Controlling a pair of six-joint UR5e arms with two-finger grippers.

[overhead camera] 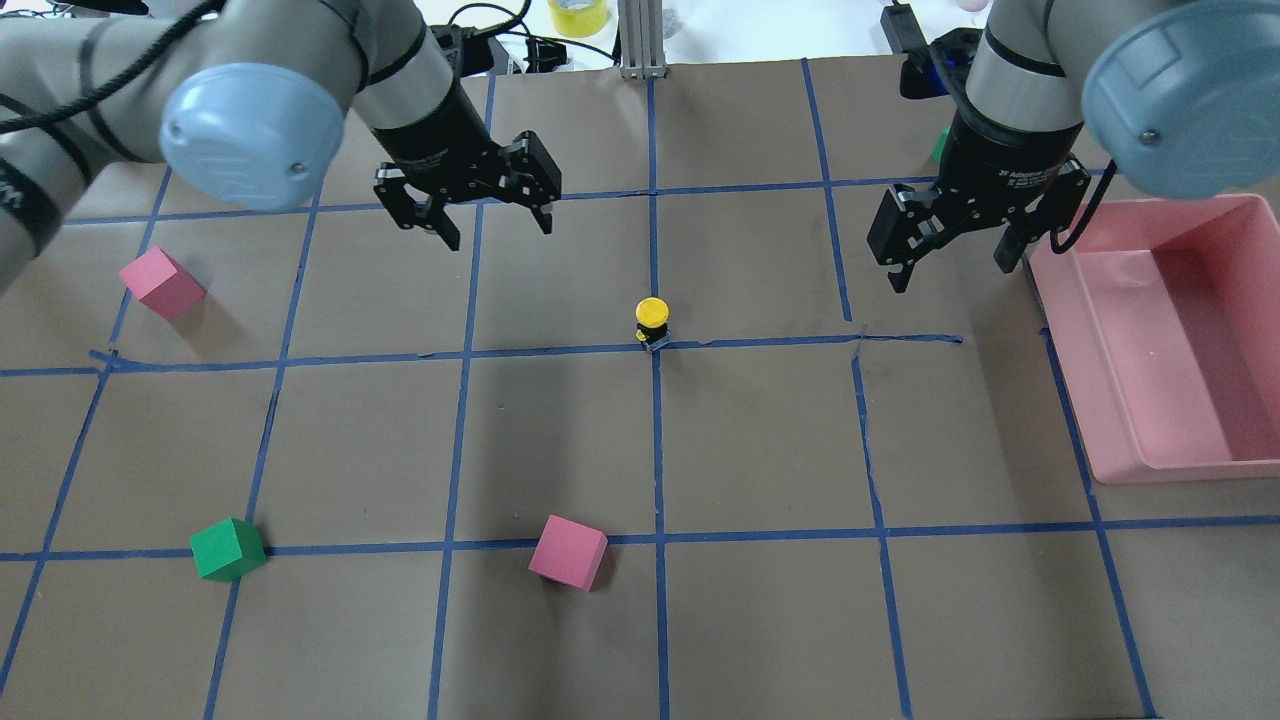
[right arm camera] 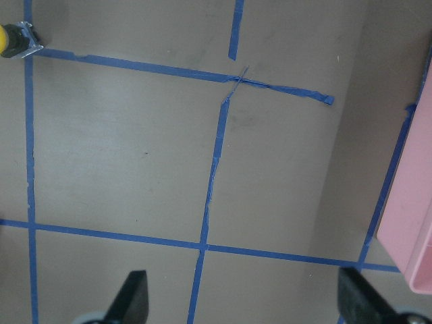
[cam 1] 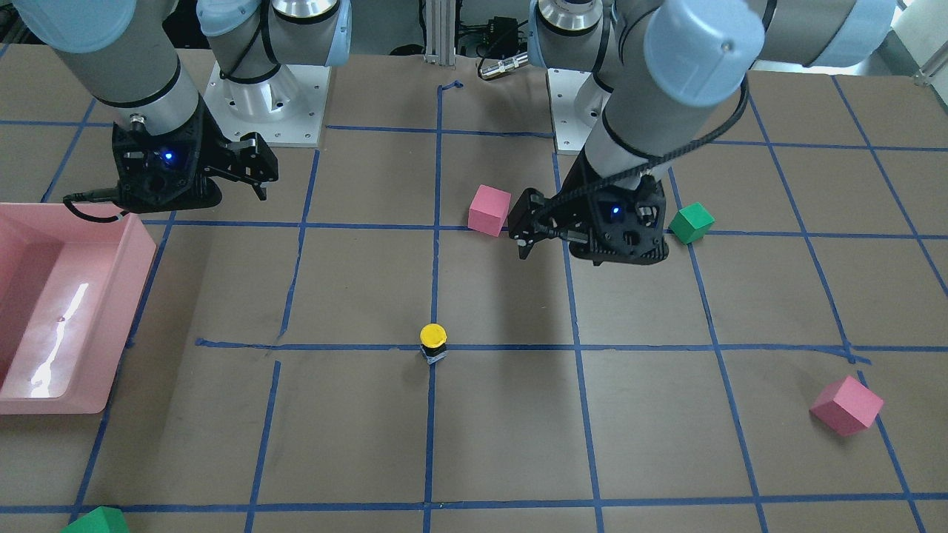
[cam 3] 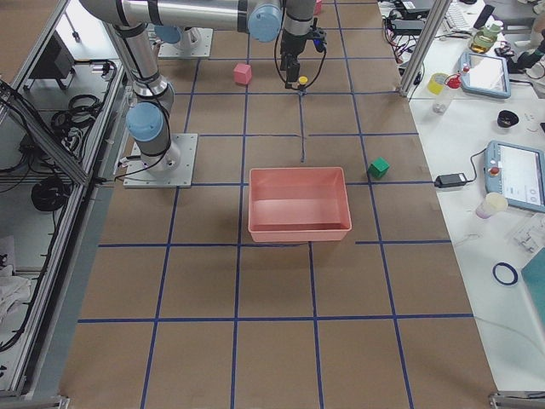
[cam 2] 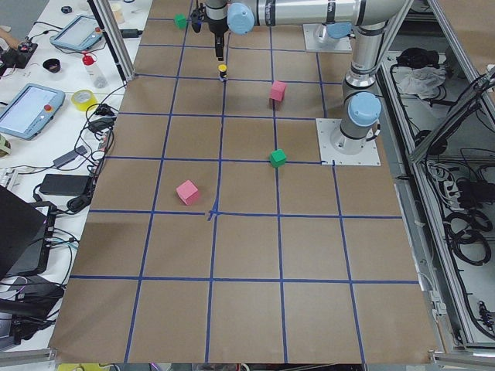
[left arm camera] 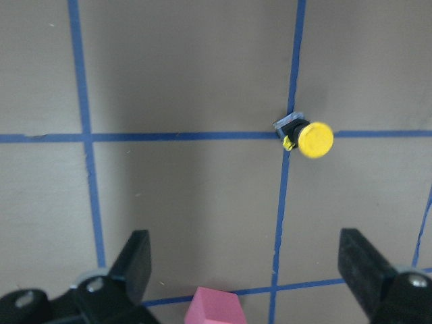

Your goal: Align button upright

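The button [cam 1: 433,342] stands upright on a blue tape crossing mid-table, yellow cap on top, black body and pale base below. It also shows in the overhead view [overhead camera: 652,322], the left wrist view [left arm camera: 307,137] and the top left corner of the right wrist view [right arm camera: 13,40]. My left gripper [overhead camera: 495,215] hangs open and empty above the table, apart from the button; its fingers [left arm camera: 135,260] frame the left wrist view. My right gripper [overhead camera: 950,265] is open and empty, hovering between the button and the bin.
A pink bin [overhead camera: 1070,370] sits on my right side. A pink cube [overhead camera: 568,551] and a green cube [overhead camera: 228,548] lie near my side, and another pink cube [overhead camera: 161,283] at far left. A green cube [cam 1: 96,520] sits at the far edge.
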